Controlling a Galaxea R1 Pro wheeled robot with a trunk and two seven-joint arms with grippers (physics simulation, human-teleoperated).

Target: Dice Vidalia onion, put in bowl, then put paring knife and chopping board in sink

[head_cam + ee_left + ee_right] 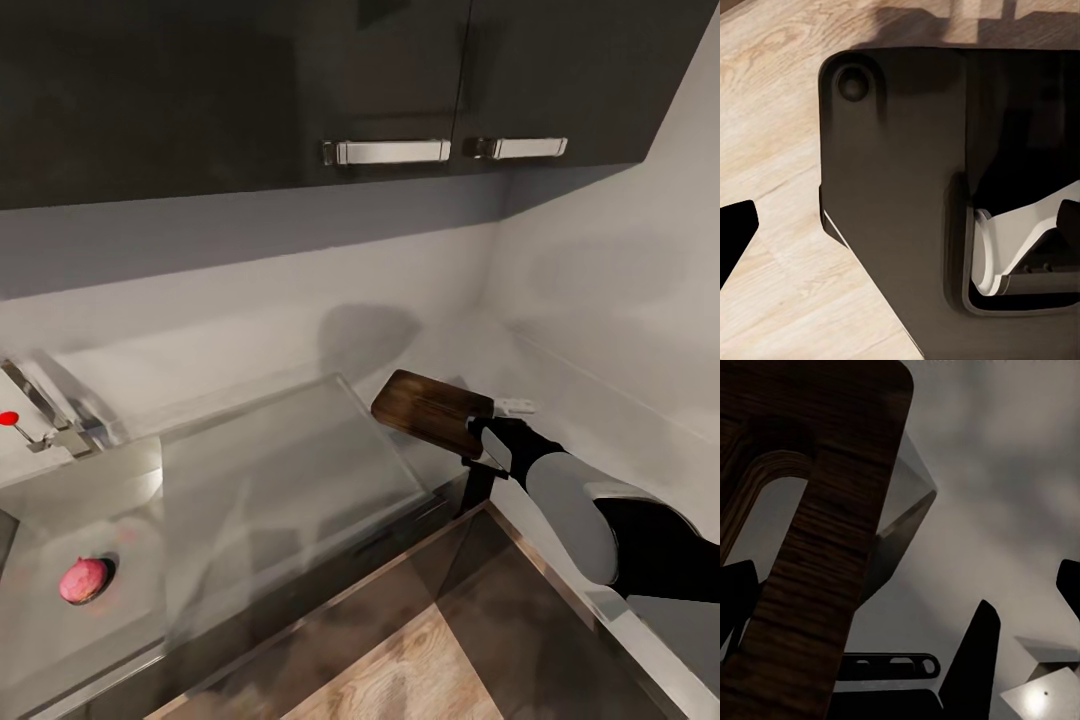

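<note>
Dark charcoal cabinets [230,90] are hanging across the top of the head view, over a pale backsplash and a grey countertop [600,400] running down the right side. At centre right, the right gripper [482,432] is standing open at the near end of the chopping board [430,408], with the board sticking out toward the upper left. In the right wrist view the board [817,547] is crossing the left half of the frame, its slot handle showing, and the dark fingers [971,660] are standing wide open, one at each side edge of the view.

The left gripper [735,229] is showing two dark fingertips, one at each side edge of the left wrist view, over wood floor and the robot's own dark base, so its fingers are standing wide apart.

The sink [150,560] is lying at the lower left, with the Vidalia onion [84,579] sitting beside the drain and the faucet [45,415] at the far left. The steel drainboard [290,470] is lying between board and basin.

The main risk is the board pivoting or slipping once held in an end grip, since most of its weight would be hanging beyond the fingers. A swing toward the basin could also clip the faucet or land on the onion. Room is looking open above the drainboard and tighter near the right-hand wall corner.
</note>
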